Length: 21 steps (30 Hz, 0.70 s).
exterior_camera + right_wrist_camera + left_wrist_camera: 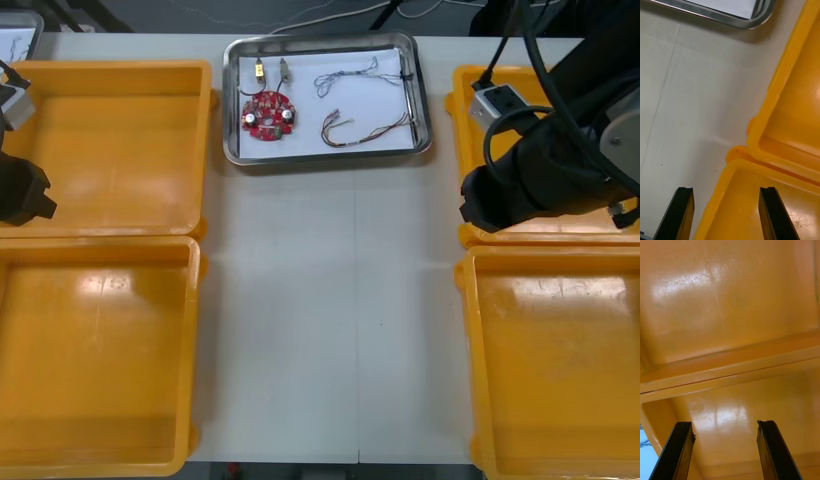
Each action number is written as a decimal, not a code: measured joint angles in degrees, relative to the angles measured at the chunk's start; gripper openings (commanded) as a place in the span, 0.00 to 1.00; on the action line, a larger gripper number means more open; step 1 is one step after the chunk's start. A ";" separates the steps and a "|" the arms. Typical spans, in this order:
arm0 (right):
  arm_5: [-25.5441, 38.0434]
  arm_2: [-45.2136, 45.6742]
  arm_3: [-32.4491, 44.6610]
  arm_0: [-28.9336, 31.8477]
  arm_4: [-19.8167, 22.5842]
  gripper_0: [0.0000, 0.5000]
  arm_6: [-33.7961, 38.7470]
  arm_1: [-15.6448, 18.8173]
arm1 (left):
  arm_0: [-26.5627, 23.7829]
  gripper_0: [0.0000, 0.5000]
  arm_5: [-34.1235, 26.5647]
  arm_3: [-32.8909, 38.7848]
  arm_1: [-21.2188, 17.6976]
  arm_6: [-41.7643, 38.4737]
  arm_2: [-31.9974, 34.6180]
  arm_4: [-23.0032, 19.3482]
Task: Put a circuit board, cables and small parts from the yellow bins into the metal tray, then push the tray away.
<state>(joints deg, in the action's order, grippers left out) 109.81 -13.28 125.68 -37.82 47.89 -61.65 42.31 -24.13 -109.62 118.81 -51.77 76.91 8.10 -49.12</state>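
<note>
Front-view status: metal tray [229, 110] sits at 12 o'clock on the table [330, 330], against the far edge, white inside. Within it, the round red circuit board [268, 113] lies at 8 o'clock, the small metal parts [260, 70] at 10 o'clock, the blue and white cable [345, 78] at 1 o'clock, the red and yellow cable [350, 128] at 5 o'clock, and a black cable [405, 85] runs along the wall at 3 o'clock. At the table's 9 o'clock side stand the far left bin [110, 150] and the near left bin [95, 350]; at 3 o'clock, the far right bin [468, 95] and the near right bin [560, 370]. My left arm [22, 190] is at the far left bin's 8 o'clock corner. My right arm [540, 175] crosses the far right bin, its end near the seam between the two right bins. Right wrist view: my right gripper [725, 189] stands wide open, holding nothing. One finger is over bare table, the other over the near right bin, with that bin's rim between them. Beyond the fingertips the two right bins meet corner to corner; farther off is the tray's rounded corner [752, 23]. Left wrist view: my left gripper [724, 423] stands wide open, holding nothing. Both fingers are over one bin's floor; beyond them the touching rims of the two left bins run across.
</note>
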 measured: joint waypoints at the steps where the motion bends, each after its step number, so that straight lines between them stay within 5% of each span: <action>1: 0.00 0.94 0.31 0.99 0.52 1.00 0.06 0.48 | 0.00 1.00 0.00 0.00 0.00 0.00 0.00 0.00; 10: 0.00 9.35 1.19 7.80 3.16 1.00 3.61 2.91 | 0.00 1.00 0.00 0.01 0.00 0.00 0.00 0.00; 21: 0.01 15.59 1.21 16.05 -0.09 1.00 3.60 4.13 | 0.00 1.00 0.00 0.01 0.00 0.00 0.00 0.00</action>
<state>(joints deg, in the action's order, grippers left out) 109.81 2.31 126.89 -21.77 47.80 -58.05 46.44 -24.13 -109.63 118.83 -51.77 76.91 8.10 -49.12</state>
